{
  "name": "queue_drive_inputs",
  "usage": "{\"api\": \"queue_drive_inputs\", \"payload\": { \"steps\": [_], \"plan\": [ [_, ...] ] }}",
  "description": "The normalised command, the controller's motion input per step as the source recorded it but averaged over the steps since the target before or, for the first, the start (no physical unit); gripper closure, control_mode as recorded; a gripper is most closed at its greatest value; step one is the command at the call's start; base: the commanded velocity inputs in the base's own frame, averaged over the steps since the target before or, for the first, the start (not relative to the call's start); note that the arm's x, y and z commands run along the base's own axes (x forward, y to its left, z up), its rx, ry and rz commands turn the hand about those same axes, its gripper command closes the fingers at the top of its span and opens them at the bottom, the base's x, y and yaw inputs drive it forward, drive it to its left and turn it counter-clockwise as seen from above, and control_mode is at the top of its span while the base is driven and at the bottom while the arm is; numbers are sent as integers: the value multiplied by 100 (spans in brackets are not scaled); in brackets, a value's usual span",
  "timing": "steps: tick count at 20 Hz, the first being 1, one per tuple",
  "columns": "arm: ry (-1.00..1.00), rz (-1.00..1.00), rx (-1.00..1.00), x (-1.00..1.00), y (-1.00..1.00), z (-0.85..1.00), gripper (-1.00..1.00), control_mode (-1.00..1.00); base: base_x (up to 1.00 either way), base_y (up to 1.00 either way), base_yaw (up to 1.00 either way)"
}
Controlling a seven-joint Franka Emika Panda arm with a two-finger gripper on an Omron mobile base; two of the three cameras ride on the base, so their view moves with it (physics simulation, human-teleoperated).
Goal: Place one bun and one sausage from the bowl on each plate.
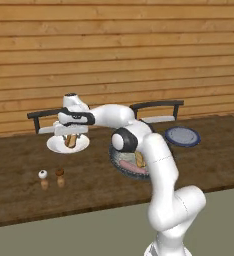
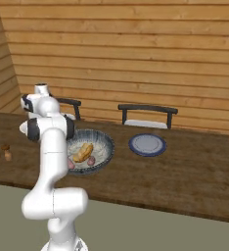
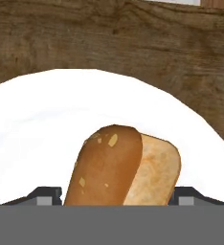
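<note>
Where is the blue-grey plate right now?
The blue-grey plate sits on the wooden table, just right of the bowl in the right base view, in front of the chair.

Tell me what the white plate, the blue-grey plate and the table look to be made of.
White plate: likely glazed ceramic, plain and glossy.
Blue-grey plate: probably ceramic too, paler centre with a darker rim.
Table: dark wood, with grain and knots showing in the hand view.
</note>
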Motion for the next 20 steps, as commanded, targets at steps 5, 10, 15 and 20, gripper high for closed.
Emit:
{"api": "queue_drive_inputs", "payload": {
  "steps": [5,10,15,20],
  "plan": [
    [0,-2,0,19,26,-37,-100,-100,0,0,0],
    [-3,-1,0,-24,1,-11,-100,-100,0,0,0],
    [-3,0,0,-26,-8,-2,-100,-100,0,0,0],
    [-1,0,10,-18,-43,14,-100,-100,0,0,0]
  ]
}}
